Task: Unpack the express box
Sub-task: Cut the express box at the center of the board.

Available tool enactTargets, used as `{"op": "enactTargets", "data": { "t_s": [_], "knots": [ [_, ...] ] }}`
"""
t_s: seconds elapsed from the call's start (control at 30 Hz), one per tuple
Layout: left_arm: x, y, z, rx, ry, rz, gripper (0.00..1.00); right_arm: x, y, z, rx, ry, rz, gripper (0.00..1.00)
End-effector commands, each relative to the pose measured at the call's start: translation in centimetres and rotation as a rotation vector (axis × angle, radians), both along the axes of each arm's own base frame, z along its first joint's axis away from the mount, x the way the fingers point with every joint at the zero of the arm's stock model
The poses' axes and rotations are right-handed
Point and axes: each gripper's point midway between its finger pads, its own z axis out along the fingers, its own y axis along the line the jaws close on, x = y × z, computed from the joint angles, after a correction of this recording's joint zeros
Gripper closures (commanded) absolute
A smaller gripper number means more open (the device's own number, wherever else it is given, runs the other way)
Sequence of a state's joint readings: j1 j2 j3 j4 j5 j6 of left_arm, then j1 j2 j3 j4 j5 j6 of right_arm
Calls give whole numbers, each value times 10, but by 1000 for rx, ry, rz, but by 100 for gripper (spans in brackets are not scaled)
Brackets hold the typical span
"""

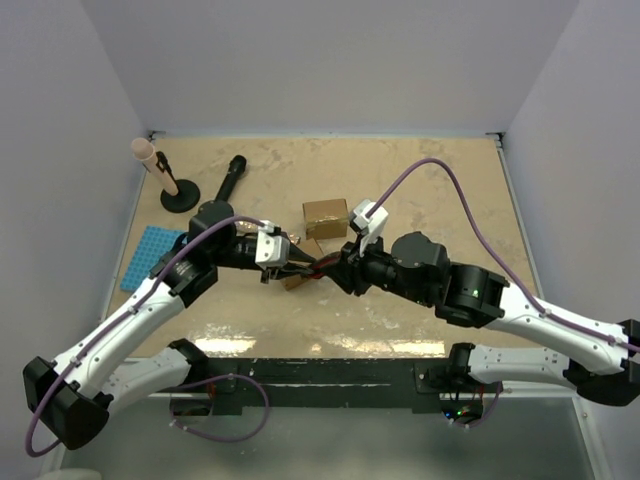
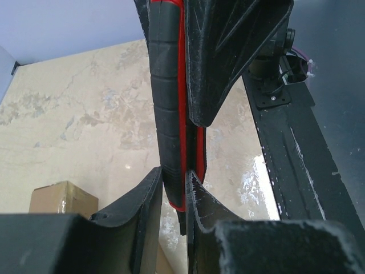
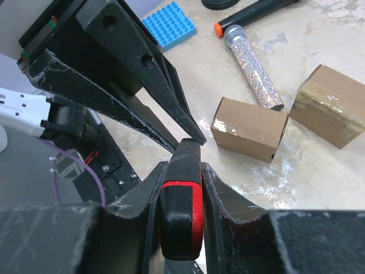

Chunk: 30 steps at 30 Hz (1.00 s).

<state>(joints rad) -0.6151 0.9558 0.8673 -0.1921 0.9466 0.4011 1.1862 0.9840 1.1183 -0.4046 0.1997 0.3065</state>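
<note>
Both grippers hold one black and red utility knife [image 1: 318,265] above the table's middle. My left gripper [image 2: 175,184] is shut on one end of the knife [image 2: 170,114]. My right gripper [image 3: 181,181] is shut on the other end of the knife [image 3: 182,217]. The two grippers meet tip to tip: left gripper [image 1: 298,264], right gripper [image 1: 338,268]. Two cardboard express boxes lie on the table. The larger taped box [image 1: 325,217] [image 3: 331,105] is just beyond the grippers. The smaller box [image 3: 251,128] [image 1: 297,279] is partly hidden under them.
A glittery silver microphone [image 3: 254,68] lies beside the smaller box. A black microphone [image 1: 230,178] and a round black stand [image 1: 180,198] holding a pink-tipped stick [image 1: 150,160] are at the back left. A blue studded plate [image 1: 150,258] lies near the left wall.
</note>
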Motion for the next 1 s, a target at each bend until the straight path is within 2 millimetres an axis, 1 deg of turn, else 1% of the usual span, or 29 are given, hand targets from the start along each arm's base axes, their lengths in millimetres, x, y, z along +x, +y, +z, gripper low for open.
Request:
{"op": "enactTargets", "data": {
  "t_s": [0.0, 0.13, 0.17, 0.2, 0.23, 0.3, 0.33, 0.37, 0.4, 0.43, 0.47, 0.5, 0.53, 0.57, 0.6, 0.63, 0.67, 0.73, 0.77, 0.83, 0.93, 0.97],
  "knots": [
    [-9, -8, 9, -50, -23, -76, 79, 1, 21, 49, 229, -25, 7, 100],
    [-5, -6, 8, -44, -24, -45, 76, 6, 21, 35, 195, -10, -24, 100],
    [0, -5, 8, -40, -32, -11, 71, 15, 15, 32, 187, -12, -80, 100],
    [5, -4, 9, -39, -37, 23, 68, 18, 12, 23, 165, 8, -115, 100],
    [9, -4, 12, -48, -35, 50, 65, 23, 8, 18, 151, 8, -154, 100],
    [22, 1, 12, -45, -51, 143, 48, 37, -6, 7, 121, 18, -275, 100],
    [30, 3, 12, -53, -15, 208, 40, 41, -10, 3, 103, 17, -309, 100],
    [46, 9, 17, -70, -31, 311, 28, 47, -12, -5, 77, 19, -349, 100],
    [49, 12, 19, -76, -33, 340, 25, 54, -23, -13, 51, 20, -425, 100],
    [51, 14, 19, -78, -37, 360, 24, 57, -26, -17, 39, 19, -449, 100],
    [58, 19, 26, -103, -56, 414, 18, 60, -30, -21, 30, 18, -480, 100],
    [62, 21, 27, -115, -53, 444, 16, 62, -34, -29, 25, 26, -507, 100],
    [66, 23, 27, -121, -39, 477, 11, 67, -40, -31, 26, 19, -552, 100],
    [73, 28, 23, -113, -30, 528, 9, 69, -44, -34, 25, 20, -575, 100],
    [75, 29, 18, -99, -18, 545, 6, 70, -49, -38, 35, 30, -603, 100],
    [77, 30, 8, -69, -3, 556, 5, 74, -56, -38, 46, 21, -651, 100],
    [81, 31, -8, -21, 32, 574, 5, 74, -60, -39, 61, 22, -667, 100],
    [84, 30, -27, 29, 54, 575, 5, 75, -66, -40, 102, 22, -694, 100],
    [85, 27, -39, 57, 69, 560, 5, 75, -67, -39, 119, 20, -695, 100],
    [88, 24, -45, 65, 72, 560, 4, 74, -68, -40, 132, 15, -691, 100],
    [98, 19, -61, 125, 87, 555, 2, 74, -68, -41, 118, 14, -684, 100],
    [103, 16, -68, 154, 96, 556, 2, 74, -68, -41, 115, 14, -686, 100]
  ]
}}
